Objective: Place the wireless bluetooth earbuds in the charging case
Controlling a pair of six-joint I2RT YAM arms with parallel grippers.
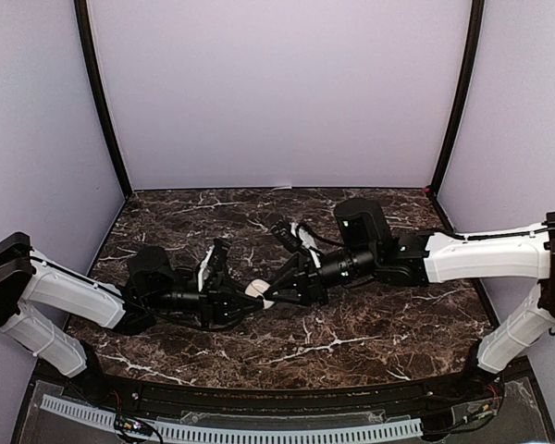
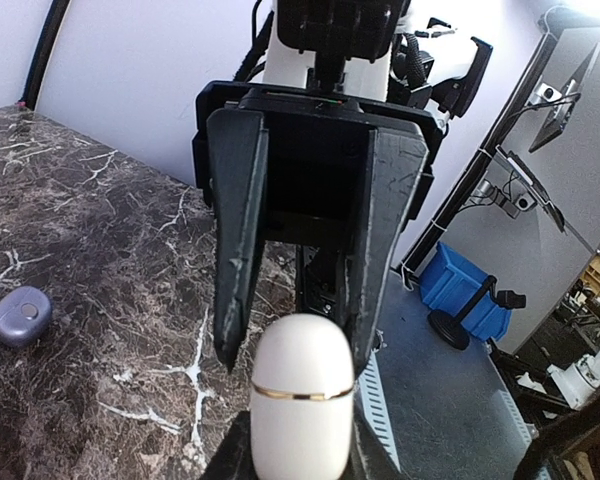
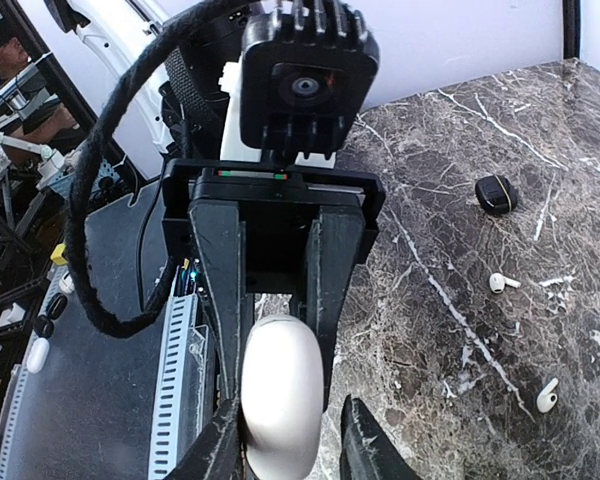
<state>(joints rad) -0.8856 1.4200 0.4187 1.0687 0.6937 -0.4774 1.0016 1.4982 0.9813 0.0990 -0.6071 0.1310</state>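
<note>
Well apart from the white charging case (image 2: 302, 400), two white earbuds (image 3: 500, 282) lie loose on the marble table (image 3: 450, 330). One shows a short stem, and the second earbud (image 3: 547, 395) lies nearer the right wrist camera. Neither sits in any case, so the inserting itself is not yet begun.

The white charging case is up off the table between the two arms. Its gold seam shows no gap, so by my reading the lid must be opened before an earbud can go in. The left gripper (image 3: 278, 385) is clamped on one end of that case. The right gripper (image 2: 298, 352) has its jaws either side of the other end with a gap showing beside the case, so it is open and not pinching. Both earbuds lie away from either gripper, untouched.

Beyond the earbuds from the white charging case sits a black case (image 3: 496, 194), lid down. A blue-grey case (image 2: 22, 315) rests on the table, also well apart.
</note>
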